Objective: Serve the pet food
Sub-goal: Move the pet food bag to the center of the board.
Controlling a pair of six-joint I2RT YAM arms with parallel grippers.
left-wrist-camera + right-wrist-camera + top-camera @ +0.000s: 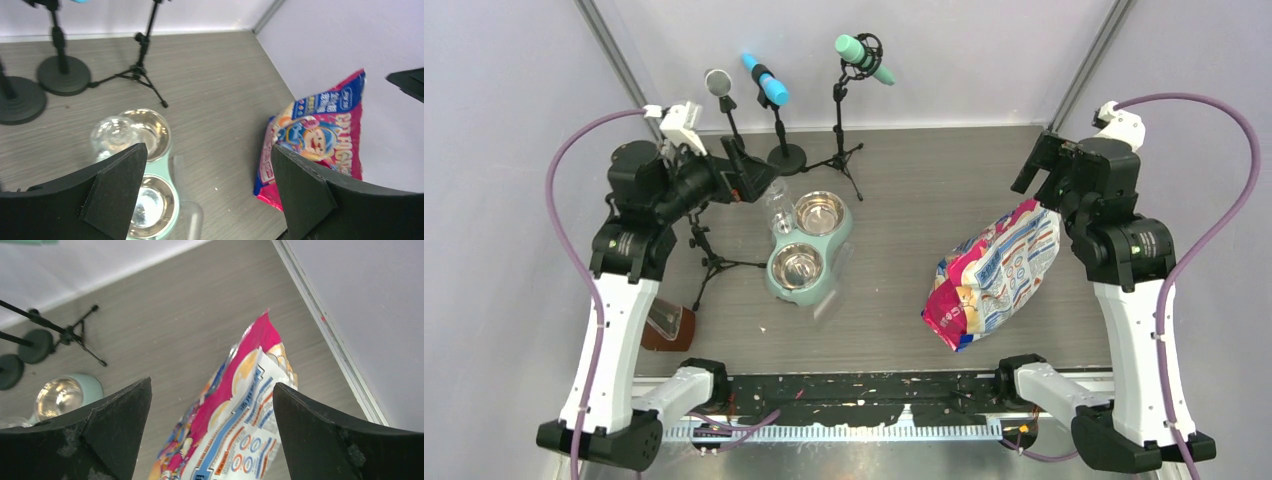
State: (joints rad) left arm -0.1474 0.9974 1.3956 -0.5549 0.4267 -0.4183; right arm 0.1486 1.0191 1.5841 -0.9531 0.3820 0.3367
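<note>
No kibble shows; it is hidden inside the glossy pink, white and blue bag (994, 275), which lies tilted at the right of the table and also shows in the left wrist view (315, 135) and right wrist view (240, 410). The mint-green feeder (839, 245) holds two shiny steel bowls (821, 213) (796, 265) with nothing in them. A clear scoop (187, 210) lies by the feeder's near right side. My left gripper (752, 182) (208, 150) is open, high and left of the feeder. My right gripper (1034, 165) (212, 385) is open above the bag's far end.
Three microphones on stands (784, 155) stand along the back left. A small tripod (709, 255) is left of the feeder, and a brown object (669, 328) sits at the front left. A clear rounded plastic piece (114, 132) stands at the feeder's left. Walls close both sides.
</note>
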